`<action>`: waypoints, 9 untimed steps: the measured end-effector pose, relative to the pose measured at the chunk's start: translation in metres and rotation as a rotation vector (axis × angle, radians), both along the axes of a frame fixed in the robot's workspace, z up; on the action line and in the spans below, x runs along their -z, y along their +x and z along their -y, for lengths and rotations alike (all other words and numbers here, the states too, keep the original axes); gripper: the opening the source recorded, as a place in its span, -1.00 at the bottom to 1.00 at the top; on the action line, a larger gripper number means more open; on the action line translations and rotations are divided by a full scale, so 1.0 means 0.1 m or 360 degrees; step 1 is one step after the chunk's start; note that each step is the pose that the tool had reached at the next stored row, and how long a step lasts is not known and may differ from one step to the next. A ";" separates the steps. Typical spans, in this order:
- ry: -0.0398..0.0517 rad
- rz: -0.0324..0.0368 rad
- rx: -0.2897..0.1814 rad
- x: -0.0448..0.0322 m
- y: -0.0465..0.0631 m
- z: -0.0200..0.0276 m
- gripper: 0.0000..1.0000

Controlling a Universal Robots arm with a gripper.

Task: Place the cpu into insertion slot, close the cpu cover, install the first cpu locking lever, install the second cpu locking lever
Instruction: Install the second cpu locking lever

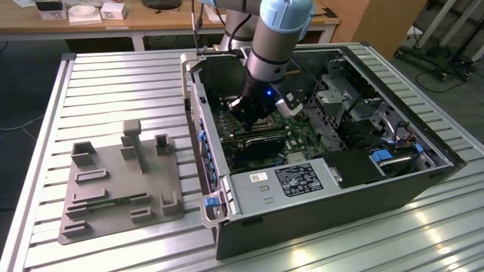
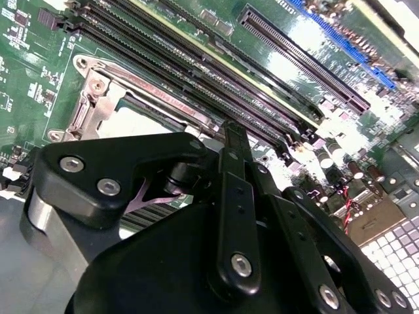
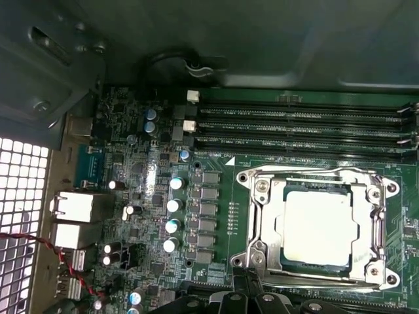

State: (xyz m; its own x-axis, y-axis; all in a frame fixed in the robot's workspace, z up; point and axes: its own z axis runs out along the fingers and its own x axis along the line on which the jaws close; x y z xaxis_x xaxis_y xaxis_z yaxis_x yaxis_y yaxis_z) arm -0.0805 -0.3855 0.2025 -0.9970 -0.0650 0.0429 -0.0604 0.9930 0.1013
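The cpu (image 3: 319, 226), a flat square chip with a pale silvery top, lies in the insertion slot (image 3: 374, 273) on the green motherboard. The cpu cover (image 3: 262, 219), a silvery metal frame, lies flat around the chip's edges. Thin wire levers run along two opposite sides of that frame. My black gripper (image 3: 243, 288) hangs just beside the socket's edge. In the second wrist view its linkages (image 2: 236, 140) hide most of the socket, with a corner of the cover (image 2: 98, 108) showing. In the exterior view the gripper (image 1: 253, 113) reaches down inside the open computer case (image 1: 204, 141).
Long black memory slots (image 3: 301, 124) run along one side of the socket, and a row of capacitors (image 3: 173, 206) stands beside it. The case walls, a drive cage (image 1: 340, 96) and a silver power supply (image 1: 284, 181) hem in the arm. A grey fixture plate (image 1: 113, 181) lies on the slatted table.
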 end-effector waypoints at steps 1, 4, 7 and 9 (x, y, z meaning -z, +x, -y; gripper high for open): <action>0.0003 0.0001 -0.0001 0.001 0.00 0.000 -0.80; 0.0008 0.0002 -0.0003 0.007 -0.01 -0.001 -0.80; 0.0008 0.0002 -0.0004 0.012 -0.02 0.000 -0.80; 0.0008 0.0002 -0.0005 0.018 -0.03 0.000 -0.80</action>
